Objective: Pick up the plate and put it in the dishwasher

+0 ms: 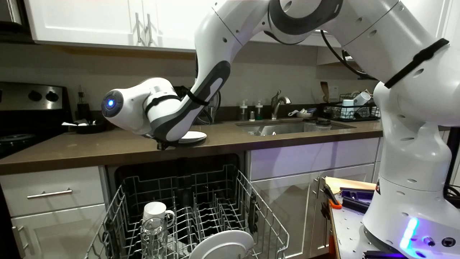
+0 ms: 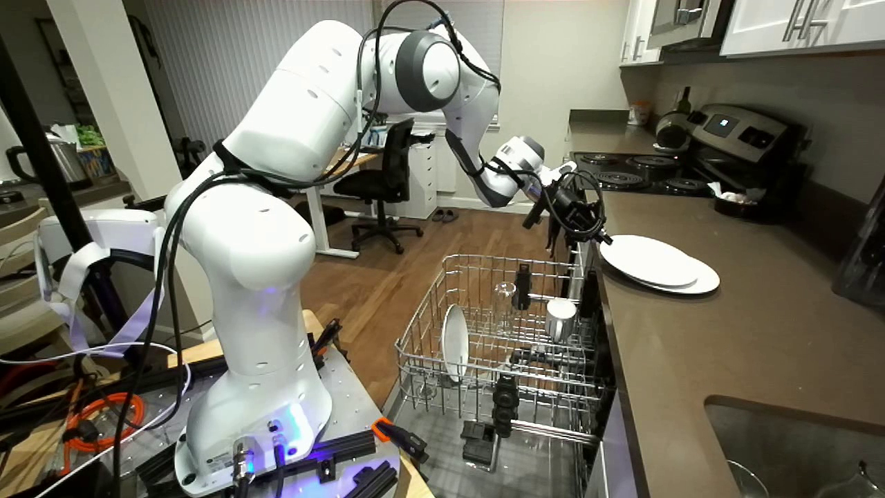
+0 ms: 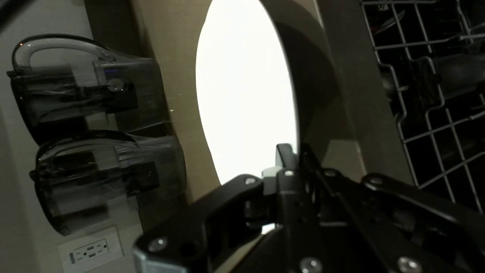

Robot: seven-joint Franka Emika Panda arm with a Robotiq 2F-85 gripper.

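Currently, the gripper [image 3: 296,152] is clamped on the rim of the plate [image 2: 646,259], one finger on the upper face and one at the underside. The plate is at the front edge of the counter [image 2: 740,360], above the dishwasher [image 1: 151,169]. In an exterior view, it overlaps a lower plate [image 2: 709,279], which shows past it toward the counter's back edge and the sink [image 1: 266,129]. Whether the two plates touch cannot be told.

The arm [image 1: 212,46] reaches over the rack [image 1: 267,219], with its wrist at the counter's front edge. The rack projects from beneath that edge. A rack plate [image 1: 222,244] stands upright near the rack's front edge, toward the sink side. A mug [image 1: 154,211] stands near the rack's edge on the side of the stove [image 1: 32,99]. A glass [image 1: 153,233] stands near the mug, closer to the rack's front edge.

Two pitchers [image 3: 87,98] stand near the counter's back edge. A black dish [image 1: 90,128] is on the counter near the stove. A faucet [image 1: 276,104] is mounted at the sink's back edge. A drainer [image 1: 332,115] stands past the sink, on the side away from the stove.
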